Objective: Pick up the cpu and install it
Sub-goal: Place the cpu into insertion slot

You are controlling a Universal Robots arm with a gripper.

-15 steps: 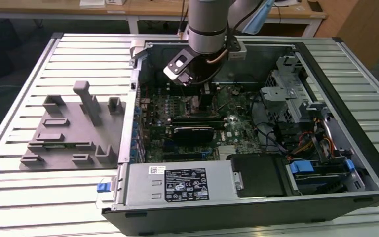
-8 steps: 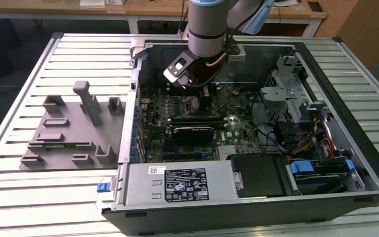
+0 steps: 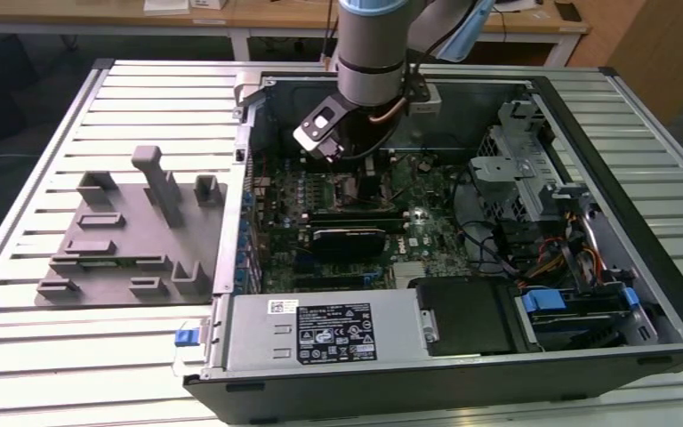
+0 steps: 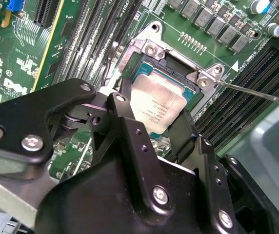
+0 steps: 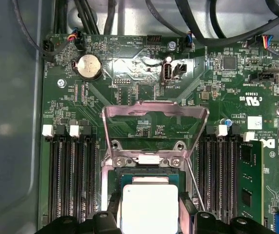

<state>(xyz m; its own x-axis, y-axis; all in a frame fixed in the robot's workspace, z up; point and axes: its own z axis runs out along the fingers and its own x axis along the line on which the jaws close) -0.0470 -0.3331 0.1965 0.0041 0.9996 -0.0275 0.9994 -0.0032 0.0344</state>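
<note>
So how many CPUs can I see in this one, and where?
1. The cpu, clamped in the gripper, is at the open socket on the motherboard, seen in both wrist views. In the exterior view the arm or the fixture could hide another.

Exterior view: high, off the arm, wide, angled down into the open case (image 3: 674, 294) on the table (image 3: 33, 356). The arm (image 3: 372, 44) drops in from the far side. Both wrist views sit very near the board (image 5: 129, 73). The first wrist view faces it almost flat-on, with socket (image 5: 154, 161) and cpu (image 5: 149, 209) at the frame edge. The second wrist view looks obliquely past the gripper (image 4: 154, 109) body onto the same socket and cpu. Shared: socket and cpu in both wrist views. The exterior view takes in the whole board, from well back.
</note>
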